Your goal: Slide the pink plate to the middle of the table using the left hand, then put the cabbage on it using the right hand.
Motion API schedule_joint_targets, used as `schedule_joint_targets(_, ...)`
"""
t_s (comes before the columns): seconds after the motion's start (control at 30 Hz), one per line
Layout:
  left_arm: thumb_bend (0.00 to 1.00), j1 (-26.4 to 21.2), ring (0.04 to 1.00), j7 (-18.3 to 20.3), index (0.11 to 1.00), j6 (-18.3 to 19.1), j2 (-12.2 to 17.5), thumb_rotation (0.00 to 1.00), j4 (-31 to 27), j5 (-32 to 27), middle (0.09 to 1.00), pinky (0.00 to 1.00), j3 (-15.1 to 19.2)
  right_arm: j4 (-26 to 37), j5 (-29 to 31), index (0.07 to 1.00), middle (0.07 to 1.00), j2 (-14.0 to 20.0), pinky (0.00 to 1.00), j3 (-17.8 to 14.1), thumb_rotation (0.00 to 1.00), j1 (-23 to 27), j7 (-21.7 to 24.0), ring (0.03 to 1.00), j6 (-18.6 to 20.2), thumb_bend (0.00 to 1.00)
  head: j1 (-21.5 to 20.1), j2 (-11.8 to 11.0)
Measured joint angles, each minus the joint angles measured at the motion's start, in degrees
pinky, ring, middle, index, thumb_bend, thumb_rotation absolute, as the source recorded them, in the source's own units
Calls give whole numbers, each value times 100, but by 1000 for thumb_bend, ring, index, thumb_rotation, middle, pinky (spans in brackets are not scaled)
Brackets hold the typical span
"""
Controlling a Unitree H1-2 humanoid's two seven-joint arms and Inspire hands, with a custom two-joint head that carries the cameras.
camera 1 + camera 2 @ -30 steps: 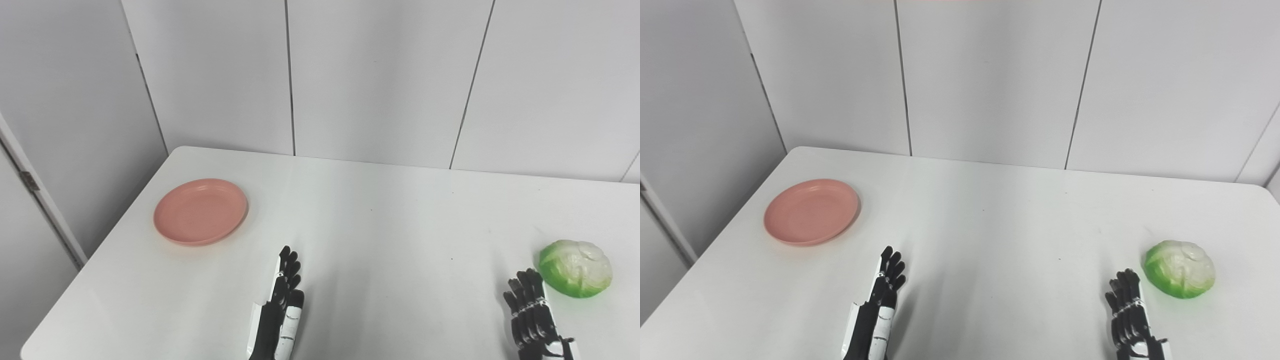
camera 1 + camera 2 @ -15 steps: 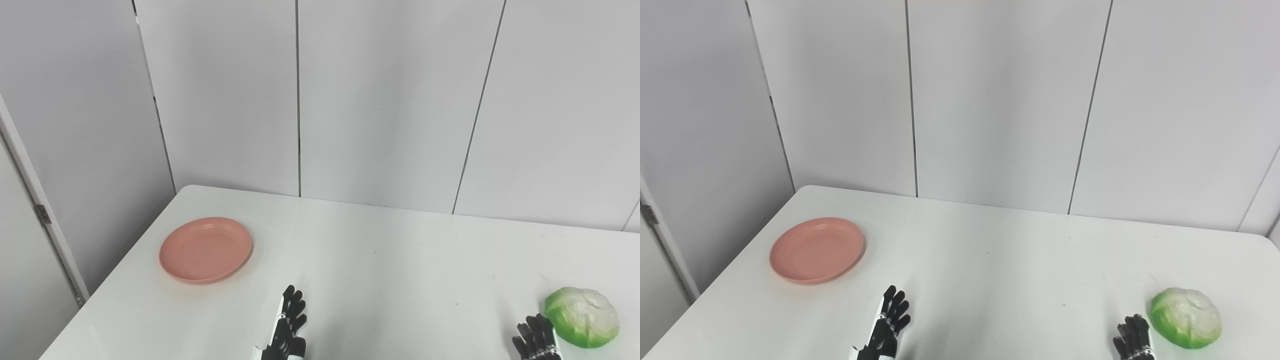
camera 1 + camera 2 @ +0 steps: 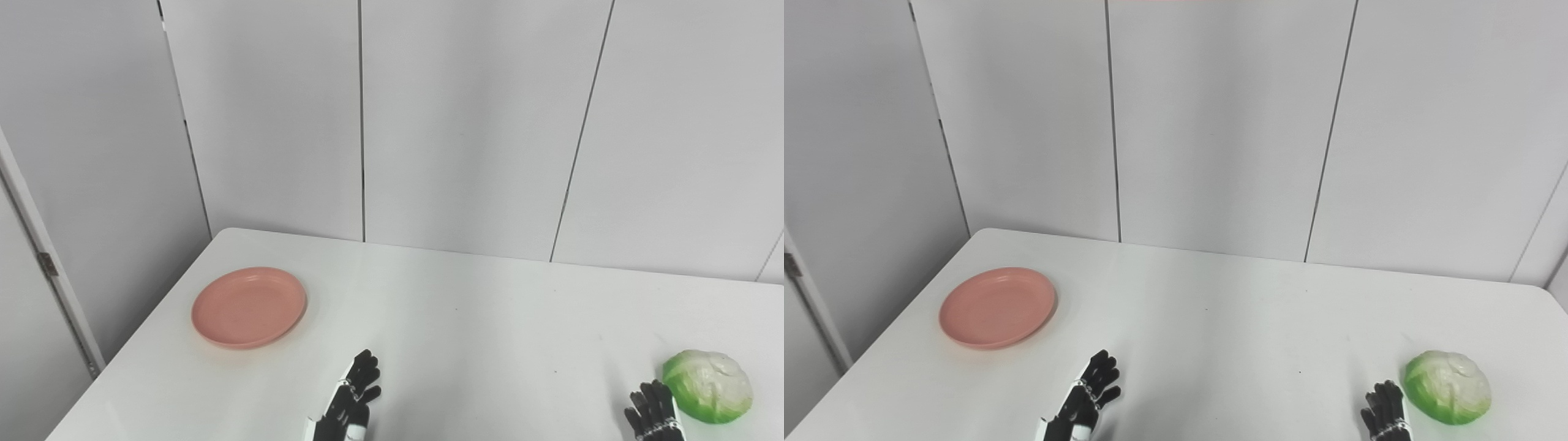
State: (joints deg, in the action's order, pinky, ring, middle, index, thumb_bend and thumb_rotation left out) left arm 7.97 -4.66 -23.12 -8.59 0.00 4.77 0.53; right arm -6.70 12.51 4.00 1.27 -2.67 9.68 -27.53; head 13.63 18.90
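Left eye view: a pink plate lies on the white surface, far left. The left hand, fingers spread and empty, sits near the bottom edge, apart from the plate.

Right eye view: a cabbage rests far right. The right hand beside it is empty, fingers extended.

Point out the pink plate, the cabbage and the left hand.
pink plate (image 3: pixel 248 306), left eye view, on the middle of its dish.
cabbage (image 3: pixel 708 385), left eye view, on its pale green top.
left hand (image 3: pixel 1084 400), right eye view, on the fingers.
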Motion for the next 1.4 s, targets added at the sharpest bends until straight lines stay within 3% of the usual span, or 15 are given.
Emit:
schedule_joint_targets(0.07,975,-146,818,2,768,117,147,953,-197,-23,822,733,183,0,-28,1000,1000,-4,1000,-2,1000,0,-14,1000,0,813,-27,0)
schedule_joint_targets(0.17,997,-558,829,-17,784,141,484,975,-433,246,839,762,330,-2,-54,1000,1000,-10,1000,-3,1000,1,-43,1000,0,807,-27,0)
schedule_joint_targets(0.33,954,-1089,855,-85,814,279,971,1000,-720,641,870,828,562,8,-56,1000,993,-14,1000,4,1000,-3,-44,997,1,814,-27,26)
schedule_joint_targets(0.83,914,-2390,842,-150,782,726,1877,997,-158,322,851,779,1303,50,-108,1000,965,-12,1000,19,1000,-23,-77,982,4,806,8,114)
schedule_joint_targets(1.0,881,-2761,843,-157,789,717,2430,997,647,286,833,785,1468,74,-155,1000,959,-12,1000,31,1000,-35,-79,975,5,803,0,132)
schedule_joint_targets(1.17,869,-3205,834,-144,785,531,2983,964,1610,-156,826,793,1664,90,-163,1000,960,-1,1000,16,1000,-56,-90,981,6,802,131,158)
schedule_joint_targets(1.27,889,-3484,843,6,785,429,3178,924,2355,-499,834,800,1686,98,-154,1000,961,1,1000,13,1000,-64,-94,982,9,794,184,193)
schedule_joint_targets(1.4,869,-3757,858,288,792,591,3232,903,3025,-1120,841,823,1787,136,-160,1000,965,3,1000,19,1000,-88,-130,985,9,783,193,211)
